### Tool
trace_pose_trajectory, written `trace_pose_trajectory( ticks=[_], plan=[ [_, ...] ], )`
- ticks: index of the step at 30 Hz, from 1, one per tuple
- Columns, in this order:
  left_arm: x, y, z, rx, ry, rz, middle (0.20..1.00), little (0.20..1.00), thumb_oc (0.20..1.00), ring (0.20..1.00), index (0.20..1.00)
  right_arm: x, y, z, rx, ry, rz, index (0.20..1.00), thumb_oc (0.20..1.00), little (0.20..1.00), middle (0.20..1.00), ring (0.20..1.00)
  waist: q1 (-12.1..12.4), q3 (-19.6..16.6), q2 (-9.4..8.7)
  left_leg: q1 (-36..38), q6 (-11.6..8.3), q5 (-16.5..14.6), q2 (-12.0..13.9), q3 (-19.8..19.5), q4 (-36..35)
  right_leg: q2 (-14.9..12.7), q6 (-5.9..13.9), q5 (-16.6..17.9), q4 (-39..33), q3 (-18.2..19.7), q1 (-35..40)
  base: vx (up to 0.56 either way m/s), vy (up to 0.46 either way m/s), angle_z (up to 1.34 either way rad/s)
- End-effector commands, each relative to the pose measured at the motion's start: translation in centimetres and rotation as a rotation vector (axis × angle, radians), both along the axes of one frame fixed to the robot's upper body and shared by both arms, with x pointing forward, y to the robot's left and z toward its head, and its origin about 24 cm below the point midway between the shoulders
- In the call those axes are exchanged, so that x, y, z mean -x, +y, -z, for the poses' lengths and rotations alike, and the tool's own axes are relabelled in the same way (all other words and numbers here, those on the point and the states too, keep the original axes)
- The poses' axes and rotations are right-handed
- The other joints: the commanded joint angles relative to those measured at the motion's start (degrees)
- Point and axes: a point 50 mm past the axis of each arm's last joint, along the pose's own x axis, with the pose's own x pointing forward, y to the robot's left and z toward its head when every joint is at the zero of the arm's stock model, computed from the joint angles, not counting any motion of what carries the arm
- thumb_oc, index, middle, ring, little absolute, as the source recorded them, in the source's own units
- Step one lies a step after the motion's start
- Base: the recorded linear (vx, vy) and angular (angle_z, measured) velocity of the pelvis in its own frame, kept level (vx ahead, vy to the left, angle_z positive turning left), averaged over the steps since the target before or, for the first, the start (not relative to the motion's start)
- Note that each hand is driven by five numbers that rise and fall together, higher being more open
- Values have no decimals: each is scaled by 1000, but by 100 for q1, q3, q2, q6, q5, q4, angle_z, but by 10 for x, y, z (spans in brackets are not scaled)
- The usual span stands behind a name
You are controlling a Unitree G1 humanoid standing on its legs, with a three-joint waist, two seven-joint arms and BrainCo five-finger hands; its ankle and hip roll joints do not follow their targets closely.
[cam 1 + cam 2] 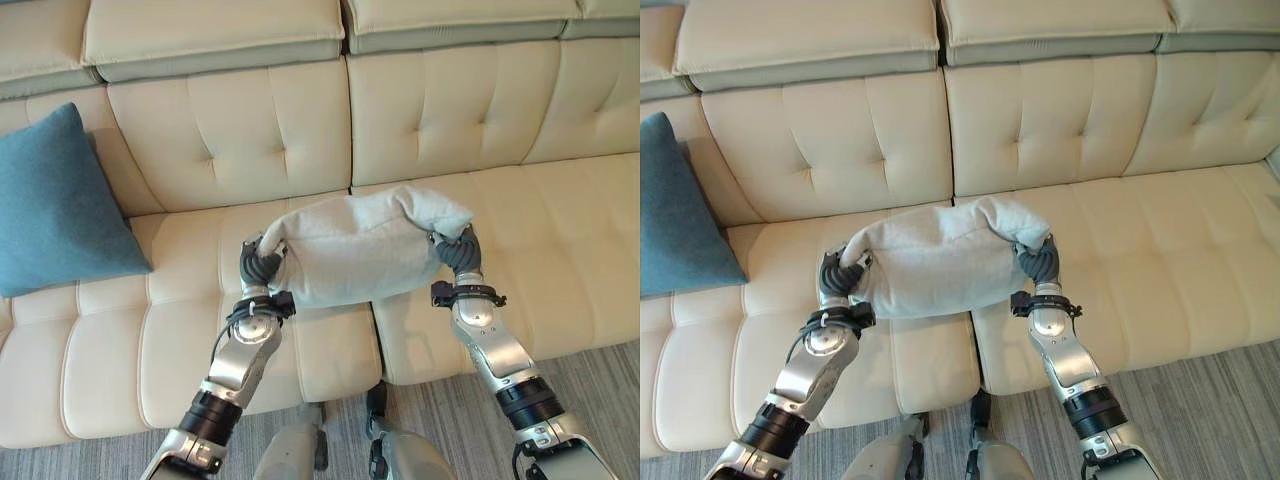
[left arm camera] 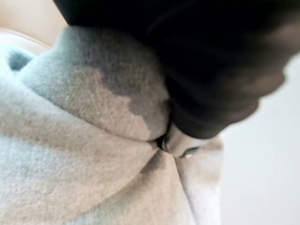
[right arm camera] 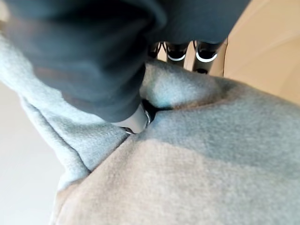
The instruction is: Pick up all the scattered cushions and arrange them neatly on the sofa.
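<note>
Both hands, left (image 1: 262,262) and right (image 1: 455,250), are clamped on the grey cushion's (image 1: 350,250) ends, its long axis left-right mid-frame above the sofa (image 1: 560,230) seat.

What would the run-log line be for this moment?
holding: grey cushion | left hand: shut on cushion end | right hand: shut on other end | position: above sofa seat | blue cushion: against backrest

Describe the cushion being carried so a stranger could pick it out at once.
Start at the cream sofa. Above the front of its seat, near the middle seam, the pale grey cushion hangs between the left robot hand and the right robot hand, each gripping one end. The other cushion, teal, leans against the backrest at the left.
</note>
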Motion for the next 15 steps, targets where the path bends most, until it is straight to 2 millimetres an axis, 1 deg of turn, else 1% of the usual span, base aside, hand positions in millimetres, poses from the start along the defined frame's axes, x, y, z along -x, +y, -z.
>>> trace_pose_trajectory(
  ticks=[1,2,3,4,5,6,7,8,9,10,11,13,14,15],
  plan=[
    [-22,-16,-39,-27,-178,13,200,200,200,200,200,-13,23,-27,-15,-116,-55,200,200,200,200,200,30,20,-183,479,-465,-818,234,35,-24,-185,393,-805,-18,-95,134,34,-1,-1],
    [-26,-17,-36,-48,-158,5,200,200,200,200,200,-18,22,-22,10,-85,-37,200,200,200,200,200,32,4,-199,473,-470,-818,232,32,-24,-185,393,-807,-18,-104,127,0,0,0],
    [-27,-18,-37,-48,-160,4,253,253,253,253,253,-18,22,-22,10,-86,-37,200,200,200,200,200,31,8,-199,469,-470,-817,232,32,-24,-185,393,-807,-18,-105,124,0,0,0],
    [-44,-21,-37,-108,-117,-7,740,740,740,740,740,-35,16,-16,37,-14,6,564,564,564,564,564,32,0,-232,436,-490,-798,240,29,-24,-184,399,-785,-18,-119,84,0,0,0],
    [-44,-21,-37,-107,-118,-7,1000,1000,1000,1000,1000,-35,16,-16,37,-14,6,1000,1000,1000,1000,1000,32,4,-232,437,-490,-798,240,29,-24,-184,399,-785,-18,-119,85,0,0,0],
    [-72,-25,-49,-116,-65,19,1000,1000,1000,1000,1000,-64,7,-30,33,52,47,1000,1000,1000,1000,1000,22,-21,-248,385,-528,-752,252,36,-24,-185,414,-721,-18,-126,11,-47,-4,2],
    [-83,-22,-55,-57,-40,8,1000,1000,1000,1000,1000,-73,5,-31,-65,97,73,1000,1000,1000,1000,1000,21,15,-238,367,-540,-734,252,34,-24,-181,424,-695,-18,-111,-19,-62,-1,0],
    [-94,-14,-62,-67,-14,-7,1000,1000,1000,1000,1000,-80,-2,-27,-115,157,110,1000,1000,1000,1000,1000,15,-1,-235,341,-557,-719,256,43,-24,-175,439,-672,-18,-105,-55,-48,13,-4],
    [-101,-2,-66,-30,21,-22,1000,1000,1000,1000,1000,-86,-15,-30,-97,200,159,1000,1000,1000,1000,1000,14,-49,-222,327,-575,-707,258,45,-24,-178,459,-646,-18,-100,-77,-30,10,-7],
    [-102,-2,-69,-29,16,-21,1000,1000,1000,1000,1000,-87,-15,-32,-98,195,158,1000,1000,1000,1000,1000,13,-27,-223,320,-575,-707,259,47,-24,-177,459,-644,-18,-98,-85,-29,25,-4],
    [-107,12,-77,57,11,-41,1000,1000,1000,1000,1000,-90,-29,-41,-68,192,217,1000,1000,1000,1000,1000,23,-71,-176,301,-591,-693,264,53,-24,-184,480,-616,-18,-96,-116,-19,31,-3],
    [-108,33,-86,68,-9,-88,1000,1000,1000,1000,1000,-88,-48,-44,-55,186,257,1000,1000,1000,1000,1000,12,-145,-148,315,-612,-709,263,59,-24,-193,502,-619,-18,-105,-116,-5,21,-1],
    [-108,33,-87,68,-9,-87,1000,1000,1000,1000,1000,-88,-48,-45,-55,185,257,1000,1000,1000,1000,1000,11,-144,-146,314,-612,-710,264,58,-24,-192,502,-619,-18,-106,-117,0,0,0],
    [-108,43,-87,80,-10,-107,1000,1000,1000,1000,1000,-87,-59,-45,-53,190,274,1000,1000,1000,1000,1000,5,-183,-140,329,-619,-724,260,59,-24,-197,516,-624,-18,-116,-110,0,0,0]
  ],
)
